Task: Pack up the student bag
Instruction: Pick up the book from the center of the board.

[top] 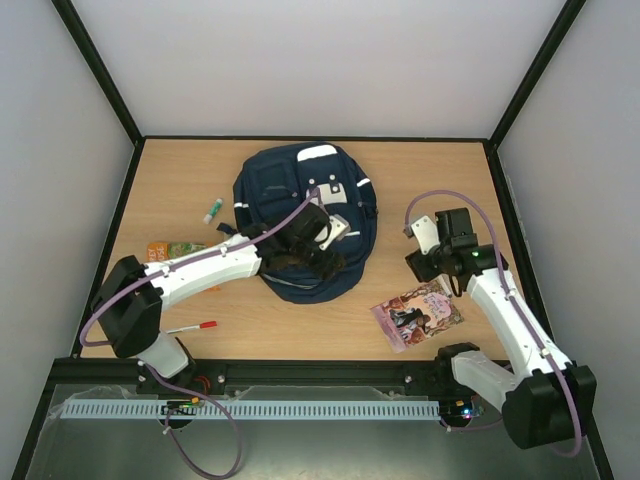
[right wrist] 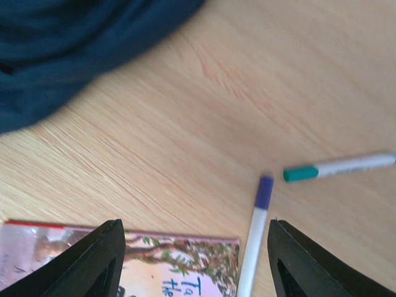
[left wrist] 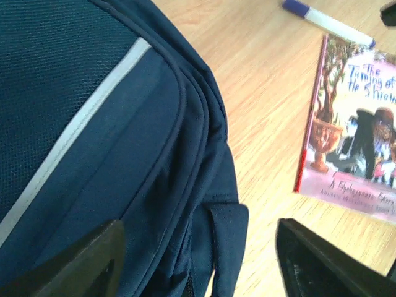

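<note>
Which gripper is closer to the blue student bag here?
Left. The left gripper hangs over the edge of the student bag; the right gripper is off to its side, above the table near the book.

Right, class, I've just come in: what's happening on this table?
A navy student bag lies mid-table, waiting to be packed. The left gripper hangs open over the bag's edge, holding nothing. The right gripper is open too, above the table beside a book, a purple-capped pen and a green-capped pen. None of these is packed yet.
</note>
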You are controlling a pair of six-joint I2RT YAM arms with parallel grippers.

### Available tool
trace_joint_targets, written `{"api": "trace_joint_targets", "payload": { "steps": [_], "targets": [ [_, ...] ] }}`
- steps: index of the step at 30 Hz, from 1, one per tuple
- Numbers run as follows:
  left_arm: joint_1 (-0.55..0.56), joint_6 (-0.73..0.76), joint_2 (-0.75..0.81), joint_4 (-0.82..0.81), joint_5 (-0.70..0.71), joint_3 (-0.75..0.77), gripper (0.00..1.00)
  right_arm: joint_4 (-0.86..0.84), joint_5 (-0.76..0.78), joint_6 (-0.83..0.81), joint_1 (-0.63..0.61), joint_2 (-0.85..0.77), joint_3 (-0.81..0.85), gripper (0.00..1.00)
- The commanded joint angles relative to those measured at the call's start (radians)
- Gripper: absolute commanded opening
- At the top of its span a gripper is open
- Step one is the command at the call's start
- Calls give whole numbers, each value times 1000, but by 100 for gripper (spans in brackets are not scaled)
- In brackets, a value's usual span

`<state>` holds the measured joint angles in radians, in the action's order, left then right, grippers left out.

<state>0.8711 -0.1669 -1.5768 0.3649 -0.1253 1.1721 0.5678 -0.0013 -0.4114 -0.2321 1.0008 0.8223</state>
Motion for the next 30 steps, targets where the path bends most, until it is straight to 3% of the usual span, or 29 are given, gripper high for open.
{"api": "trace_joint_targets", "payload": {
  "steps": [1,2,3,9,12,18,23,25,28,30],
  "targets": [
    [29,-5,50,31,45,-14,77,71,-25,-37,94,38,-52,63],
    [32,-14,63,27,46,-11,95,77,-30,-46,118,47,-56,63],
    [34,-27,74,18,52,-4,99,84,-38,-52,139,58,-57,63],
    [47,-99,64,27,101,69,100,141,-76,-143,260,86,-86,63],
    [77,-55,4,43,102,122,100,164,-72,-190,299,83,-109,63],
    [169,-48,-50,-175,184,60,99,287,-108,-345,306,38,-138,63],
    [234,-51,-162,-176,272,171,99,393,-74,-470,306,9,-146,63],
    [245,-99,-243,-101,388,261,99,408,-41,-511,306,-8,-166,63],
    [247,-170,-424,201,583,511,100,410,14,-550,306,-33,-193,64],
    [249,-185,-501,274,640,591,100,421,41,-567,306,-40,-203,65]
  ]
}}
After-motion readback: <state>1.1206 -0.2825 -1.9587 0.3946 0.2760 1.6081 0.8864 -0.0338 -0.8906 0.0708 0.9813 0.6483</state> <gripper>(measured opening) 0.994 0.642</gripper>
